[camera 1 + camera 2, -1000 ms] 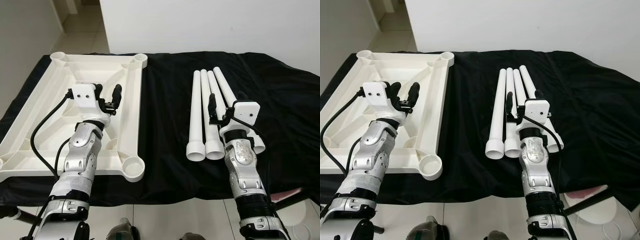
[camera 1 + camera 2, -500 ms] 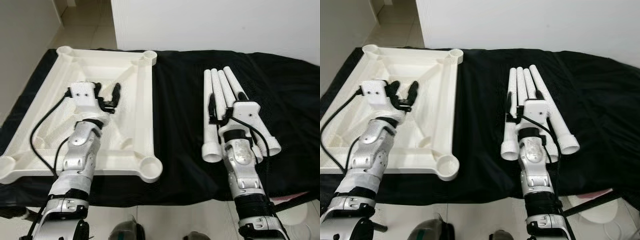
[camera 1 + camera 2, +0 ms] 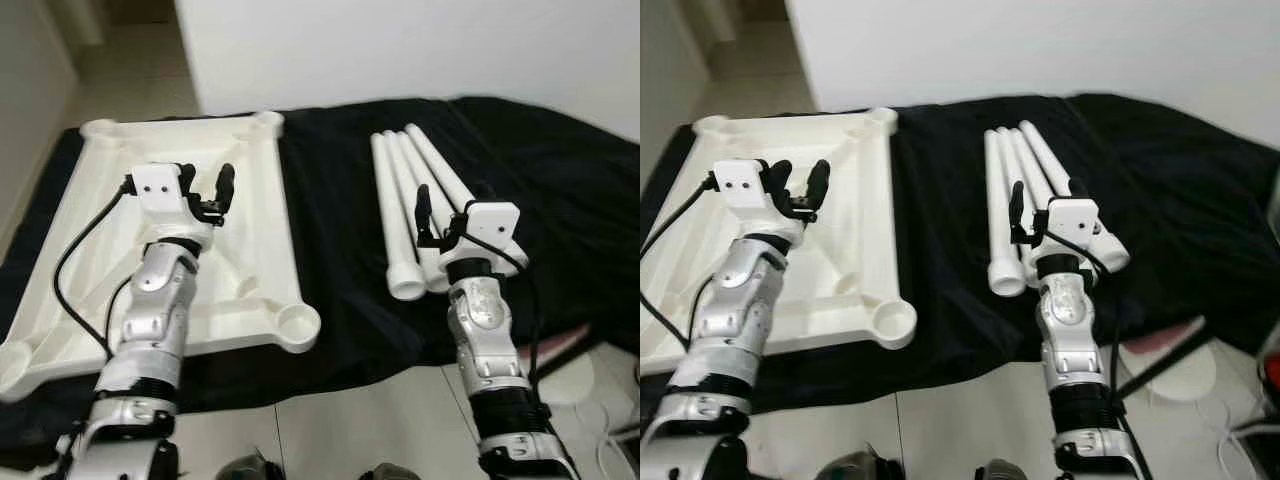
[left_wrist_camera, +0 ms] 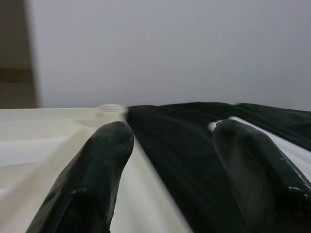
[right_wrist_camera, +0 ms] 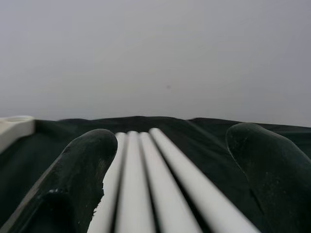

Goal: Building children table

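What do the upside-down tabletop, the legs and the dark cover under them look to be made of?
Tabletop: likely moulded plastic, matte off-white, with cast ribs and round corner sockets. Legs: probably the same plastic, smooth white hollow tubes, one open end showing. Cover: black fabric, soft and wrinkled, draping over the edge.

Support surface: a table draped in black cloth, set against a white wall.

The cloth covers the whole top and hangs over the near edge, with light floor tiles visible below it. Two groups of parts lie directly on the cloth. On the robot's left lies the white tabletop, turned underside up, showing its ribs and a round leg socket at each visible corner. On the robot's right lie the white table legs, side by side and touching, their open ends towards the near edge. A strip of bare cloth separates the two groups.
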{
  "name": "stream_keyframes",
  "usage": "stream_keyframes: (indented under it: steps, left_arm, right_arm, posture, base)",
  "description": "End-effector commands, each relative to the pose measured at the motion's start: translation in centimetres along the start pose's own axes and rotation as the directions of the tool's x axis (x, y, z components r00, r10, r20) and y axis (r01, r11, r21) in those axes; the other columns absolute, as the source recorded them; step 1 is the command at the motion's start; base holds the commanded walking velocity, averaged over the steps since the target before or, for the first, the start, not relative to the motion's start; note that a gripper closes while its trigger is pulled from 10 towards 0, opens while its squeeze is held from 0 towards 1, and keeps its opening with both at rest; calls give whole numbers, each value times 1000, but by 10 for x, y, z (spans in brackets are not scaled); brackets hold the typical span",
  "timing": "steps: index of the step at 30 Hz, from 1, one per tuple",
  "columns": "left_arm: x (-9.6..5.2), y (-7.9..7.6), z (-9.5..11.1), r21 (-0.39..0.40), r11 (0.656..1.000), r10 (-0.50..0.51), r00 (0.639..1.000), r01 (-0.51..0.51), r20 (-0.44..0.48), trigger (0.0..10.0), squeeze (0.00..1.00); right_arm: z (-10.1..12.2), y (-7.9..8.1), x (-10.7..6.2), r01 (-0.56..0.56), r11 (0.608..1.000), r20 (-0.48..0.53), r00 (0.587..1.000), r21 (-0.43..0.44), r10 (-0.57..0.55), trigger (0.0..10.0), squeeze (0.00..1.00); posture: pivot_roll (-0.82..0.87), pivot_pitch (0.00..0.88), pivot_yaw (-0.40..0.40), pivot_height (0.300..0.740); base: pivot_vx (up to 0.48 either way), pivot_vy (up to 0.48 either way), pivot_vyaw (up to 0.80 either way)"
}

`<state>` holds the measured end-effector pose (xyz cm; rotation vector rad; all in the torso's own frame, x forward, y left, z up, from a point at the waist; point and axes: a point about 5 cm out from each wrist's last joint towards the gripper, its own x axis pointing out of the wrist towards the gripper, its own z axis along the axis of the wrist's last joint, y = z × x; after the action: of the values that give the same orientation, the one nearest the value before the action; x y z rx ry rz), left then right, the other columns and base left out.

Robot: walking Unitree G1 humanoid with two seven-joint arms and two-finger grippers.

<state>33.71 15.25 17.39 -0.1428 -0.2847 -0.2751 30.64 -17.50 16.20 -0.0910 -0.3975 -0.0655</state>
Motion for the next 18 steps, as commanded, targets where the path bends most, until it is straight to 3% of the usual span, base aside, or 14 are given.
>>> stream_keyframes:
  steps: [1, 12, 18]
  left_arm:
    - [-1, 2, -1, 23, 1000, -6, 1000, 6, -9, 10000, 0]
    - [-1, 1, -1, 82, 996, -25, 1000, 27, -15, 10000, 0]
    - [-1, 1, -1, 40, 999, -17, 1000, 18, -8, 10000, 0]
  right_arm:
    - [0, 0, 0, 14, 1000, 5, 1000, 7, -14, 10000, 0]
    - [-1, 1, 0, 13, 1000, -2, 1000, 1, -13, 10000, 0]
    - [-1, 1, 0, 15, 1000, -1, 1000, 4, -15, 10000, 0]
  posture:
    - [3, 0, 17, 740]
    - [5, 0, 20, 740]
    - [4, 0, 22, 740]
  base:
    - [0, 0, -619]
    - [0, 0, 0]
    - [0, 0, 0]
